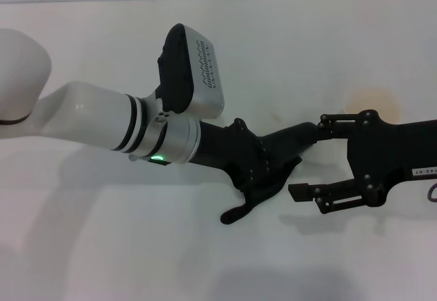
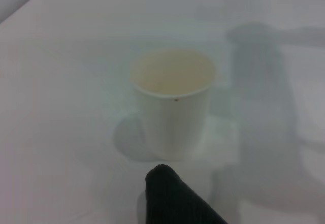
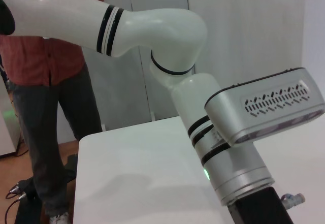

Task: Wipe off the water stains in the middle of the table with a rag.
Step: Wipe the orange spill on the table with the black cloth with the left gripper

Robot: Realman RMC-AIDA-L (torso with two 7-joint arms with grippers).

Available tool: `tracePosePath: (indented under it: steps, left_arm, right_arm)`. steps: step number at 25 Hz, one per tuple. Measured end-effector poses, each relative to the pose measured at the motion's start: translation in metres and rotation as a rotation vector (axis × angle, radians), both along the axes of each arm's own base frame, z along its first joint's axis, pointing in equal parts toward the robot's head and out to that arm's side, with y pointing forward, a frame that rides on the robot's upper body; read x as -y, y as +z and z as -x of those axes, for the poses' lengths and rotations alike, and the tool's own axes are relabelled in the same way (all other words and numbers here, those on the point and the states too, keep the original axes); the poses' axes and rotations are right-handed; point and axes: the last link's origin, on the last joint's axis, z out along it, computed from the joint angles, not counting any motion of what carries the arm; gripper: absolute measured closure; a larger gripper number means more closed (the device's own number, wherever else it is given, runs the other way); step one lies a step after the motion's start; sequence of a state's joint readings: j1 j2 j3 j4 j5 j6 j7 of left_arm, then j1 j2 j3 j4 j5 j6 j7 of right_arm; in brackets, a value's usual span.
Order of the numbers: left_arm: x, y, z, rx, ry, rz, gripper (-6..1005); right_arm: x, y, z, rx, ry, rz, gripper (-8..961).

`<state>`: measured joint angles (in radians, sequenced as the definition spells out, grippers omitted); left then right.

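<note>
Near the worktop (image 1: pixel 82 246) middle, left gripper (image 1: pixel 263 178) pinches the black rag (image 1: pixel 256 195), soft, limp, best held by a bunched fold, while right gripper (image 1: pixel 321 161) waits spread beside it; water stains hidden.

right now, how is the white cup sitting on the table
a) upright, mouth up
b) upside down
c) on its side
a: the cup stands upright on the table, with its open mouth facing up.
</note>
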<state>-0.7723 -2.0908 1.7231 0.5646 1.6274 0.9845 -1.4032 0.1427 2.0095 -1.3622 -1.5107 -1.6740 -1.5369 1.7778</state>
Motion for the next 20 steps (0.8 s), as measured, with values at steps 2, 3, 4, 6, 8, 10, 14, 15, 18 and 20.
tracePosePath:
  steps: [2, 3, 4, 6, 8, 10, 14, 15, 18, 20]
  left_arm:
    - [0.0, 0.001, 0.002, 0.003, 0.009, -0.007, 836]
    - [-0.002, 0.002, 0.003, 0.006, 0.015, -0.016, 835]
    - [-0.003, 0.003, 0.003, 0.007, 0.018, -0.022, 835]
    - [-0.006, 0.005, 0.004, 0.007, 0.021, -0.036, 834]
    - [-0.009, 0.006, 0.005, 0.003, 0.023, -0.057, 833]
    - [-0.015, 0.007, 0.006, -0.008, 0.025, -0.093, 832]
    - [-0.025, 0.011, 0.007, -0.023, 0.03, -0.154, 830]
    - [-0.027, 0.012, 0.007, -0.019, 0.036, -0.165, 830]
    - [-0.037, 0.021, 0.007, 0.004, 0.061, -0.212, 828]
    - [-0.042, 0.026, 0.007, 0.011, 0.071, -0.233, 828]
  right_arm:
    - [0.0, 0.0, 0.0, 0.0, 0.0, 0.0, 129]
    - [0.0, 0.0, 0.0, 0.0, 0.0, 0.0, 129]
    - [0.0, 0.0, 0.0, 0.0, 0.0, 0.0, 129]
    - [0.0, 0.0, 0.0, 0.0, 0.001, 0.002, 129]
    - [0.0, 0.0, 0.0, 0.0, 0.002, 0.002, 129]
    - [0.0, -0.001, 0.0, 0.0, 0.002, 0.003, 130]
    - [0.001, -0.001, -0.001, 0.0, -0.003, 0.003, 130]
    - [0.001, 0.0, -0.001, 0.0, -0.003, 0.002, 130]
    - [0.001, 0.0, -0.001, 0.0, -0.004, 0.001, 130]
    - [0.001, 0.001, -0.001, 0.0, -0.003, -0.002, 130]
